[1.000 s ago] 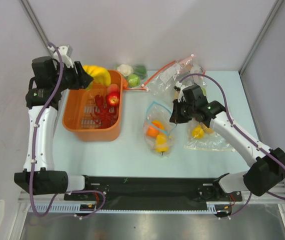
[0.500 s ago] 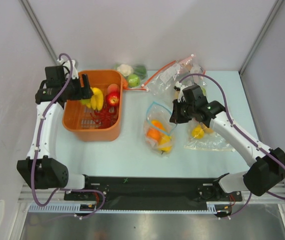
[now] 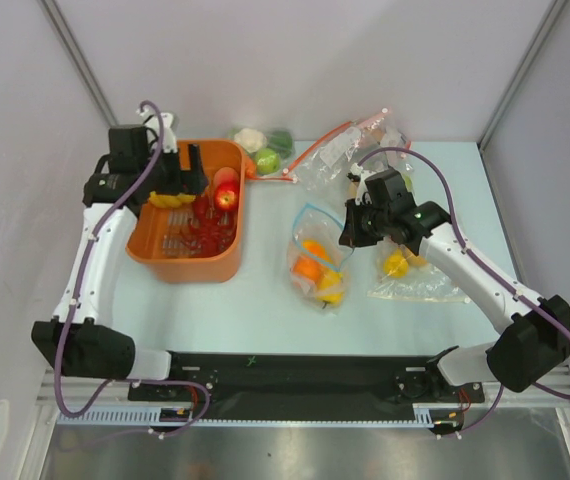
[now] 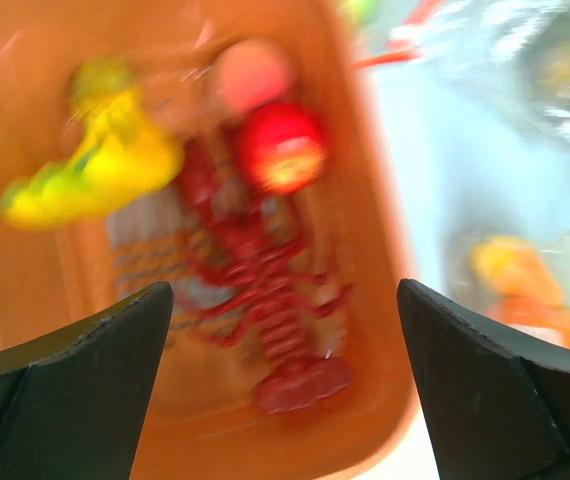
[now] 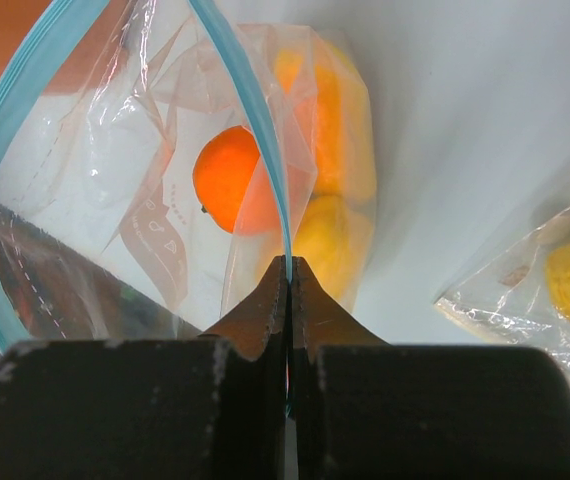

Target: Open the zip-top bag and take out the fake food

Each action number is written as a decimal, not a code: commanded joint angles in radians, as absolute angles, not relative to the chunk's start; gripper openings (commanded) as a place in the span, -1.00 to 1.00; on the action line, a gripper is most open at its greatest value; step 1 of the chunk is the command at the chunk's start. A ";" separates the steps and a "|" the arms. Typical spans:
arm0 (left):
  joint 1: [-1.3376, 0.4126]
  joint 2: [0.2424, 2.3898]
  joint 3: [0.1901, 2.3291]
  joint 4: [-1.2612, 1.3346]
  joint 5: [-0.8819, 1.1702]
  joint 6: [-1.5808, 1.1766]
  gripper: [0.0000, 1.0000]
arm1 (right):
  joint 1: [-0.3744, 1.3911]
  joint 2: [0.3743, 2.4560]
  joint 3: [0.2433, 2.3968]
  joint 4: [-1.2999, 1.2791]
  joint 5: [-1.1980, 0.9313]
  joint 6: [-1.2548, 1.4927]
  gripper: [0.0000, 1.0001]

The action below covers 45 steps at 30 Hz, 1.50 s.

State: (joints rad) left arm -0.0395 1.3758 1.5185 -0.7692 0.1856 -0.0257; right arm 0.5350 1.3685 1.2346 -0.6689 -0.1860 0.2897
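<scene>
Fingers point(image 3: 195, 158) of left gripper point(image 3: 185, 172) spread wide above orange basket point(image 3: 190, 268), holding nothing. Banana bunch point(image 3: 170, 198) lies loose inside, so this piece looks delivered. Right gripper point(image 3: 349, 228) pinches mouth of zip-top bag point(image 3: 315, 255) at table middle, probably to keep it open and steady.

Left wrist view: blurred. Pads far apart, banana bunch, red apple point(image 4: 283, 148) and red lobster toy point(image 4: 265, 290) in basket below.

Right wrist view: fingers clamped on teal zip strip point(image 5: 255, 110). Round orange point(image 5: 233, 180) and yellow pieces point(image 5: 330, 240) inside bag, not yet removed.
</scene>
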 commanded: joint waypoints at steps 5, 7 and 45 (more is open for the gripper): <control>-0.391 1.354 1.703 -0.693 0.136 -0.012 0.98 | 0.540 1.347 1.273 -0.667 -0.187 0.273 -1.00; -0.487 1.376 1.742 -0.677 0.155 -0.023 0.97 | 0.540 1.341 1.272 -0.667 -0.184 0.276 -1.00; -0.882 1.661 1.362 -0.588 0.028 -0.163 0.52 | 0.551 1.229 1.120 -0.591 -0.201 0.336 -1.00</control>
